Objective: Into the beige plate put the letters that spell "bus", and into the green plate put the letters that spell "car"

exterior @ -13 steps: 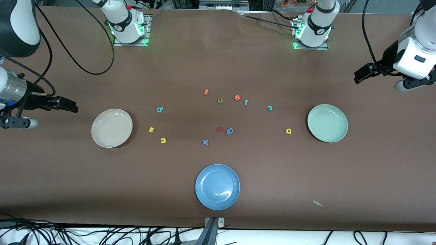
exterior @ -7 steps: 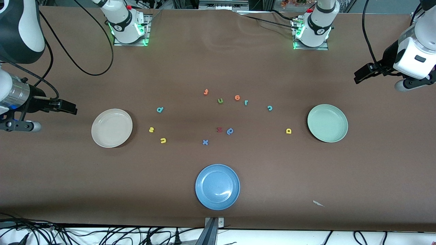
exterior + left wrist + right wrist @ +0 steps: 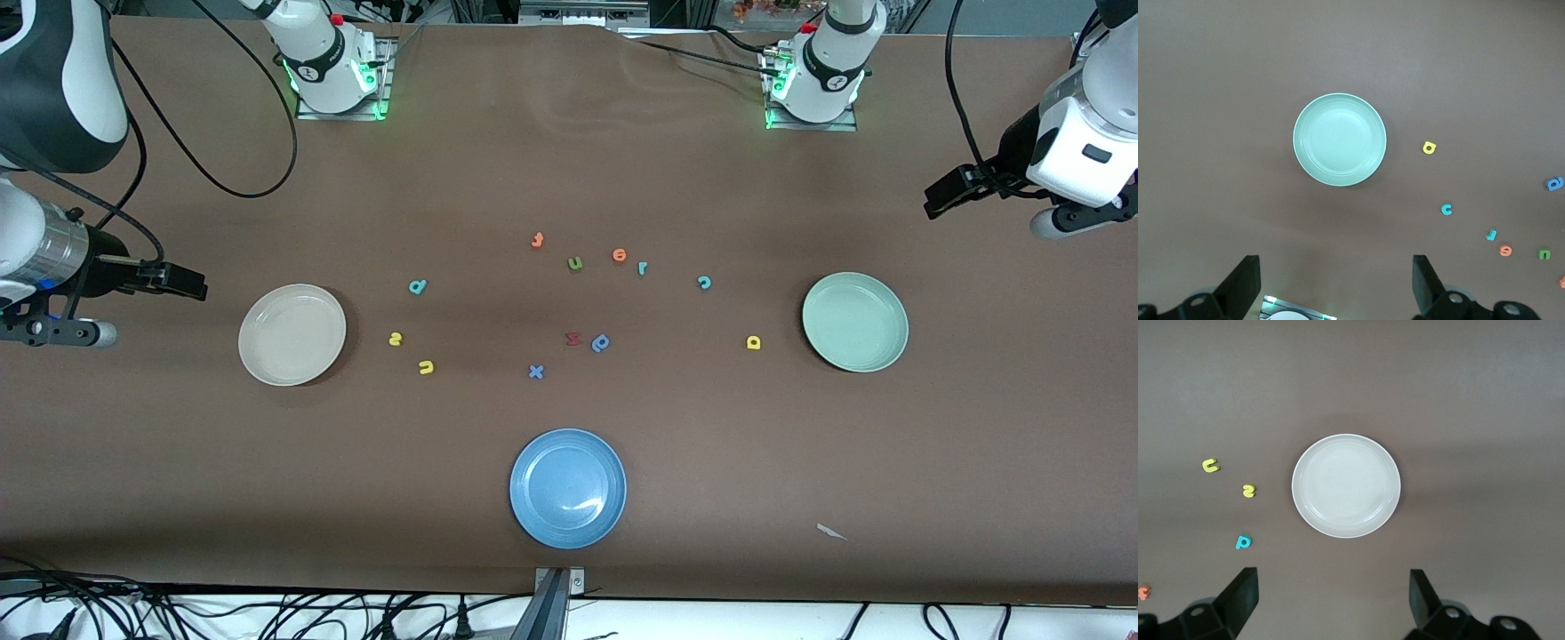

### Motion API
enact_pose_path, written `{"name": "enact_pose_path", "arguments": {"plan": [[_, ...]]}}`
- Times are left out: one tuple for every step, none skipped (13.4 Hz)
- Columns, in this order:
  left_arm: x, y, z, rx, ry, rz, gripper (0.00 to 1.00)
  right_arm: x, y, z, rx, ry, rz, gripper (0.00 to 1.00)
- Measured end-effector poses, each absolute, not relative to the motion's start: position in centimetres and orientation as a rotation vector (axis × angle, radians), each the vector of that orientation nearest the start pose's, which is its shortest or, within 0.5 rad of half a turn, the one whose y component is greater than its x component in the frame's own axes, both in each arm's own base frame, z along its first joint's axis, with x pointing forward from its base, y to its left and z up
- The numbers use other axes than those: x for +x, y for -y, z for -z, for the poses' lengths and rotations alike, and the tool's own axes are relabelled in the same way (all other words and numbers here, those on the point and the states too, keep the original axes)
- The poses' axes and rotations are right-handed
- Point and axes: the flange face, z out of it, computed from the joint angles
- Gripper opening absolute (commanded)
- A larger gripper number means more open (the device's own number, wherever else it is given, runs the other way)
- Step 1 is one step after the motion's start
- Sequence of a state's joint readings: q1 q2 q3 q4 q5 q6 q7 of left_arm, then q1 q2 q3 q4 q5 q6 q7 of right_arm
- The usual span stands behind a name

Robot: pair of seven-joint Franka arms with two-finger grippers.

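Both arms hang high at the ends of the brown table [image 3: 569, 160], and I judge this is the start of the job: nothing is sorted yet. The right hand [image 3: 182, 283] hovers over the table's edge at the right arm's end, fingers [image 3: 1238, 597] spread wide and holding nothing. The left hand [image 3: 947, 191] waits over the left arm's end, its fingers [image 3: 1241, 283] spread and bare too.

The round cream-beige plate [image 3: 292, 334] lies flat and holds nothing. From its centre, the small teal foam "b" [image 3: 418, 286] sits at about two o'clock in the front view, the yellow foam "s" [image 3: 396, 339] at three, and the yellow foam "u" [image 3: 426, 367] near four. All three lie apart from one another, close to the plate they belong in, likely an easy reach for the right arm.

The round pale-green plate [image 3: 854, 321] is equally bare. The yellow foam "a" [image 3: 753, 342] lies just off its rim at nine o'clock, the teal "c" [image 3: 704, 283] at ten, and the thin teal "r" [image 3: 642, 268] further along that line, close beside an orange letter [image 3: 620, 256].

A round blue plate [image 3: 567, 488] nearest the front camera also holds nothing. A green "u" [image 3: 575, 263] and a blue "x" [image 3: 535, 372] lie mid-table as distractors.
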State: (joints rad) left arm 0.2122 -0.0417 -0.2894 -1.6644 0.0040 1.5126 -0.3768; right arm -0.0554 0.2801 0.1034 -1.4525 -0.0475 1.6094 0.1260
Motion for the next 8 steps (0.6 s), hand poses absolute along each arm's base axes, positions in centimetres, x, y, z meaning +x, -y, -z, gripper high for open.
{"name": "enact_pose_path", "arguments": {"plan": [[53.14, 4.37, -59.77, -3.062, 0.464, -0.164, 1.0, 63.25, -1.77, -51.66, -3.163, -0.12, -0.193, 1.0], [53.14, 4.37, -59.76, -3.062, 0.464, -0.164, 1.0, 63.25, -1.77, -51.63, -3.163, -0.12, -0.194, 1.0], [53.14, 4.37, -59.77, -3.062, 0.464, -0.163, 1.0, 63.25, -1.77, -51.63, -3.163, -0.12, -0.194, 1.0], [53.14, 4.37, -59.77, -3.062, 0.464, -0.163, 1.0, 63.25, -1.78, -51.63, -3.163, -0.12, -0.193, 1.0], [53.14, 4.37, -59.76, -3.062, 0.464, -0.164, 1.0, 63.26, -1.77, -51.64, -3.166, -0.119, -0.192, 1.0], [53.14, 4.37, -59.77, -3.062, 0.464, -0.164, 1.0, 63.27, -1.72, -51.64, -3.173, -0.117, -0.19, 1.0], [53.14, 4.37, -59.76, -3.062, 0.464, -0.164, 1.0, 63.28, -1.67, -51.65, -3.179, -0.117, -0.189, 1.0], [53.14, 4.37, -59.76, -3.062, 0.464, -0.164, 1.0, 63.28, -1.64, -51.65, -3.182, -0.116, -0.188, 1.0]]}}
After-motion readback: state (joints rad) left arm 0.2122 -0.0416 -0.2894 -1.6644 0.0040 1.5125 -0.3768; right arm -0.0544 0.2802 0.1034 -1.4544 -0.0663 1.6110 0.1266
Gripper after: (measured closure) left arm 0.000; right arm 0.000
